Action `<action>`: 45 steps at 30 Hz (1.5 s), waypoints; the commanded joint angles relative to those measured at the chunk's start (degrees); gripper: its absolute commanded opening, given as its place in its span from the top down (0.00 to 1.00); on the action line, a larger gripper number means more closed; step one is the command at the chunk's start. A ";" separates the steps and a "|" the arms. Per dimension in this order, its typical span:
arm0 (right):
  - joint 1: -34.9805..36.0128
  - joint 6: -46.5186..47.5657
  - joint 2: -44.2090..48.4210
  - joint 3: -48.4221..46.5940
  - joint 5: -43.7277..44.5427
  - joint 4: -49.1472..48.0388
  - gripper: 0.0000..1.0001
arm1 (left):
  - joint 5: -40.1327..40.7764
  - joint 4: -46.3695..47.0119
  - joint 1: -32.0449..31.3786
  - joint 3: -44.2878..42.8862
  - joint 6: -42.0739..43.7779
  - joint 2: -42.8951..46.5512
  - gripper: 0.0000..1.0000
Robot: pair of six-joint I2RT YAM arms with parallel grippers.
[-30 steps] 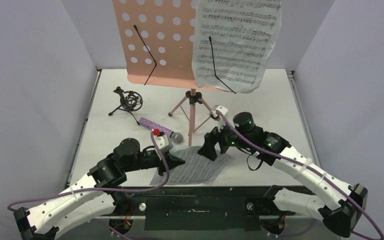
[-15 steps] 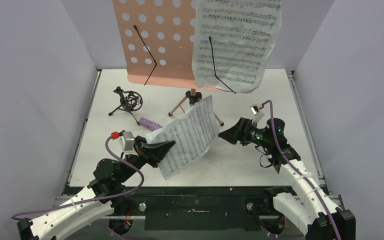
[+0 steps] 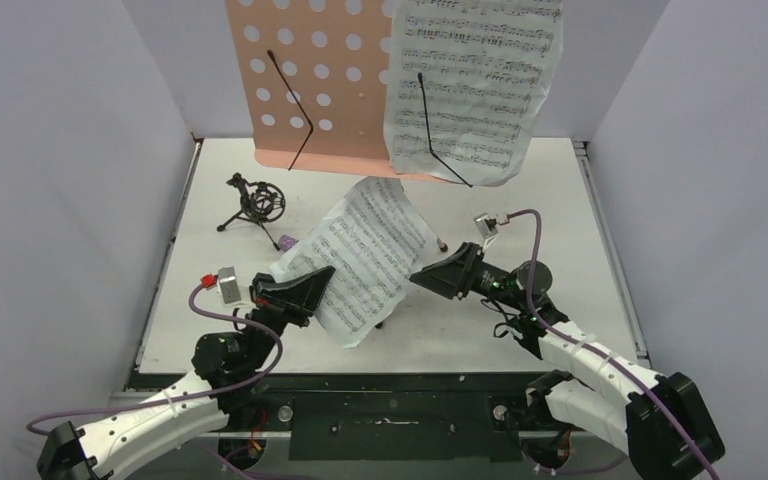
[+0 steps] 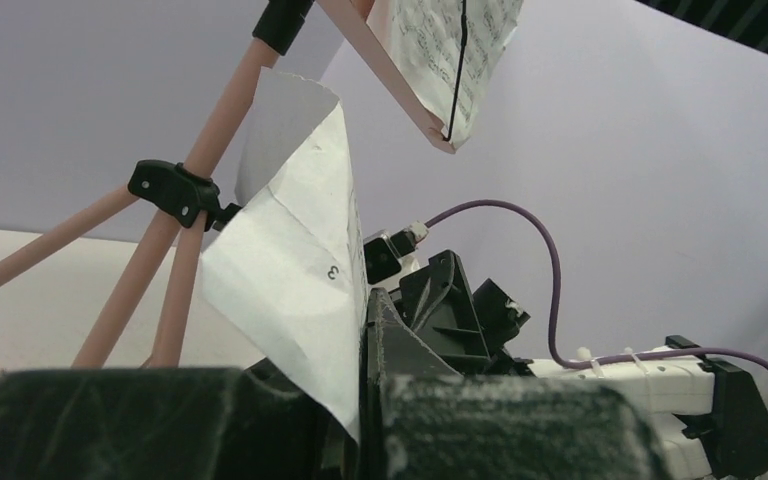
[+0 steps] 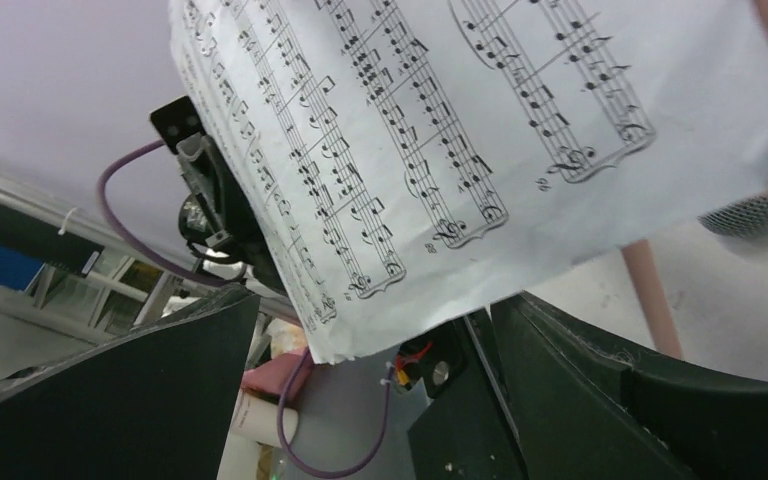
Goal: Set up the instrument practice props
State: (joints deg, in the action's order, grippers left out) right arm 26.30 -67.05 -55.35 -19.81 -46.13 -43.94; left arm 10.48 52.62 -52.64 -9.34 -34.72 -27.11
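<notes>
The mic holder (image 3: 255,205) is sitting empty, with the microphone (image 3: 288,243) lying near it. The left gripper (image 3: 318,283) is pinching the second sheet (image 3: 360,260) up below the stand (image 3: 310,90), and the right gripper (image 3: 422,276) is gaping beside it. One page (image 3: 475,80) is already hanging clipped.

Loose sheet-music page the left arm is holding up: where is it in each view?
Top external: held page at centre, left gripper pinching its lower-left edge.
Left wrist: centre-left, rising from the bottom edge.
Right wrist: fills the top.
Shared landmark: pink music stand.
</notes>
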 commanded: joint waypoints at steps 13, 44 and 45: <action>4.87 -8.62 -7.68 -3.24 13.15 -32.50 0.00 | 0.81 13.36 0.35 1.79 -8.53 -5.69 1.00; 4.79 44.22 9.37 -22.27 10.28 44.56 0.95 | 17.84 -53.60 0.47 -7.65 6.00 15.19 0.03; 4.80 45.45 9.24 -23.06 8.81 46.95 0.95 | 18.47 -56.43 0.48 -9.02 6.88 15.06 0.03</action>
State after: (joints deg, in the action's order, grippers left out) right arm 30.85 -34.37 -46.24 -38.35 -34.28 -12.67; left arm 24.10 12.95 -52.40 -11.62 -34.76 -13.13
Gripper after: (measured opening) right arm 0.059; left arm 0.974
